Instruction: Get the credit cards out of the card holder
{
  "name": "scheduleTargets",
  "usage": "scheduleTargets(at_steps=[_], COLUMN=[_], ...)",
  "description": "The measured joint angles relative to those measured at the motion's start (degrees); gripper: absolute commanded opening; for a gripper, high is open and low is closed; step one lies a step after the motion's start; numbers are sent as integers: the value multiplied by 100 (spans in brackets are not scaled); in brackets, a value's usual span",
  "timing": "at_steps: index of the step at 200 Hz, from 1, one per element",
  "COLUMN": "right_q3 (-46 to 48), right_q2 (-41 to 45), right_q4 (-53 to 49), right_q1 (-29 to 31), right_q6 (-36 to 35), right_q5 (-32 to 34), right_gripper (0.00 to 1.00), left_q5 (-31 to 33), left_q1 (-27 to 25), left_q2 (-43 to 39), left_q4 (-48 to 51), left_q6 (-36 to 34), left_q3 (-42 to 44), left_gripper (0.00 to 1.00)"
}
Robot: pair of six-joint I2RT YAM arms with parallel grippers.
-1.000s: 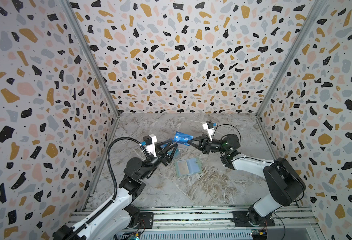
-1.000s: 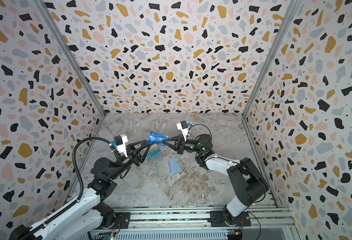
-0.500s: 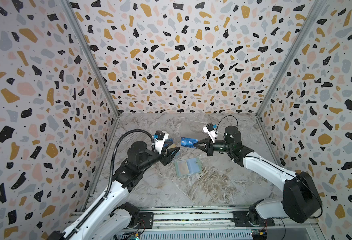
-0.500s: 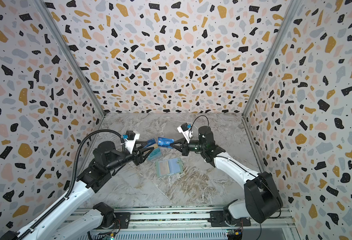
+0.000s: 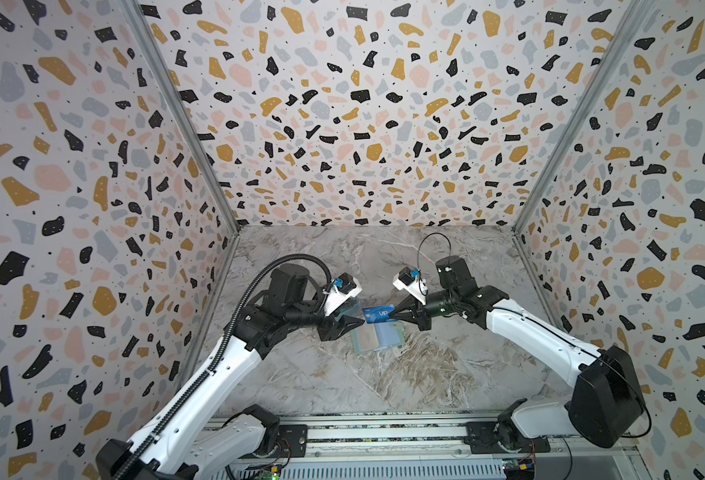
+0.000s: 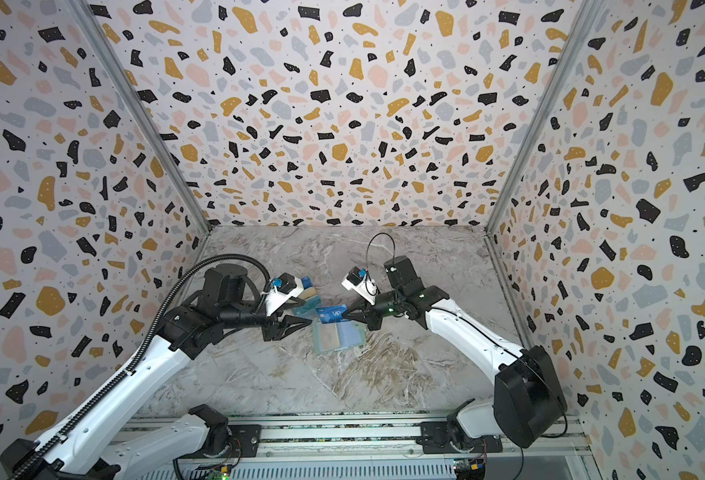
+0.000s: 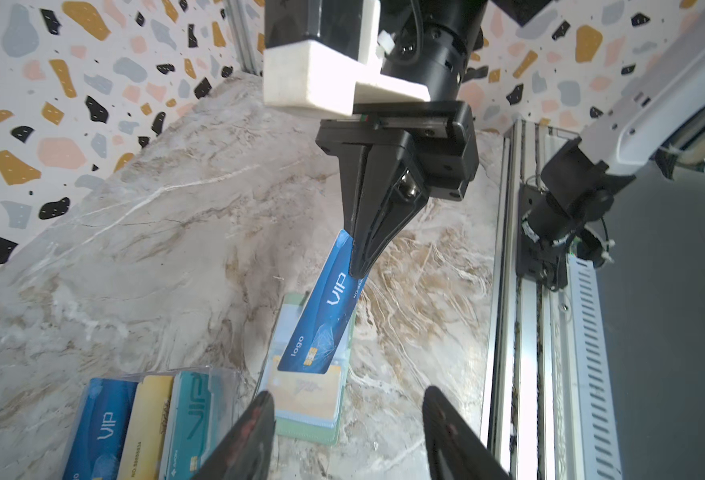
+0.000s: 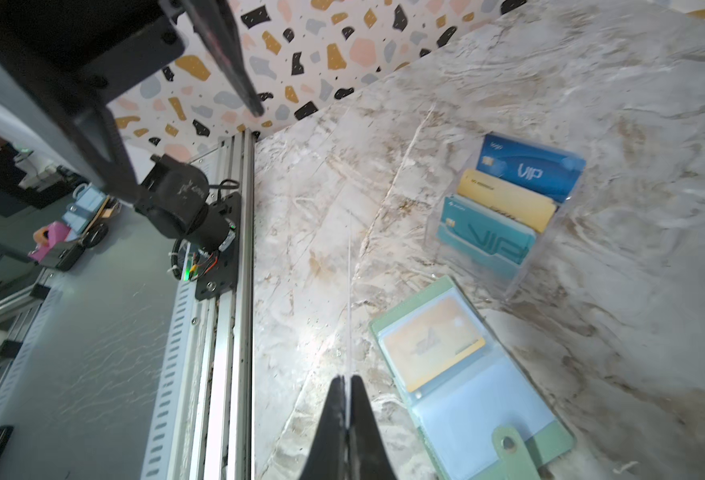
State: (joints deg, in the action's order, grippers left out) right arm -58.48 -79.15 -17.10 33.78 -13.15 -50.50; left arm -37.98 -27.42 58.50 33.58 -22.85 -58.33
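In both top views, just below frame centre, the right gripper (image 5: 393, 316) is pressed together on one short end of the blue card (image 5: 378, 313), holding it in the air above the open holder (image 5: 378, 340) on the table (image 5: 425, 374). The left gripper (image 5: 353, 323) faces it from the left with jaws spread, near the card's free end but apart from it. A gold card (image 8: 434, 341) sits in a holder sleeve, and the stand (image 8: 504, 208) is just beside.

Risks:
- **Bump:** the thin end pinch could twist loose if the left gripper knocks the card.
- **Early release:** letting go before the left jaws close would drop the card onto the holder.
- **Drag:** the unpinned holder may slide when the gold card is pulled.
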Motion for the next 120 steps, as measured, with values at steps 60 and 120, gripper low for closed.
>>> scheduleTargets(at_steps=[60,120], right_q3=[-39,-98], right_q2=[-28,-37], right_q4=[-229,-190], right_q1=[466,732], right_q6=[-492,-789], right_q5=[-52,-63], right_gripper=[0,0], left_q5=[-258,-566], left_q1=[0,0], left_q2=[203,581], left_q4=[671,1034], left_q6=[-629,-1056], left_q3=[-57,-168], left_gripper=[57,49])
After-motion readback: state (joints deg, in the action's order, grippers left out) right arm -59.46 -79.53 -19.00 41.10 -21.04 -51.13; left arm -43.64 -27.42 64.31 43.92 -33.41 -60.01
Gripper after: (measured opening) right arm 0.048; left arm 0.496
